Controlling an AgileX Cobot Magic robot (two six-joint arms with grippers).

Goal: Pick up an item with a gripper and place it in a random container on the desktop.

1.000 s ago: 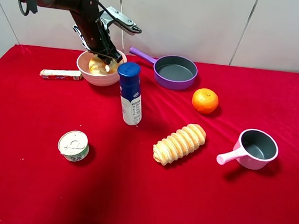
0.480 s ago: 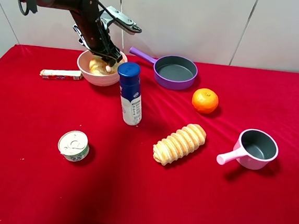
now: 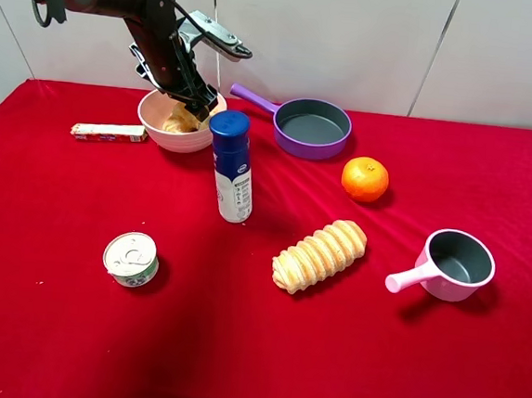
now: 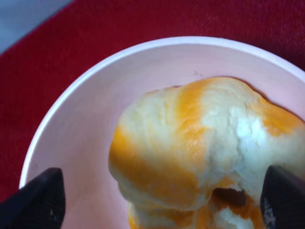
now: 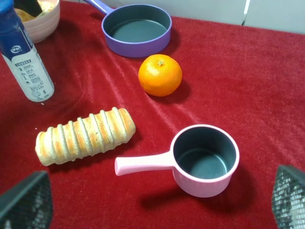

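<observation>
Resting in bowl (image 4: 86, 143) — bread (image 4: 190, 143); bottle (image 5: 26, 67) label unreadable.

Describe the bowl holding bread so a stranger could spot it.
On the red tablecloth, look back-left, behind the blue-capped bottle. The pale pink bowl there holds yellow bread; unlike the pink pot and purple pan, it has no handle.

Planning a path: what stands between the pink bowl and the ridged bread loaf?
The upright blue-capped bottle stands between bowl and loaf, shown in the exterior high view.
</observation>
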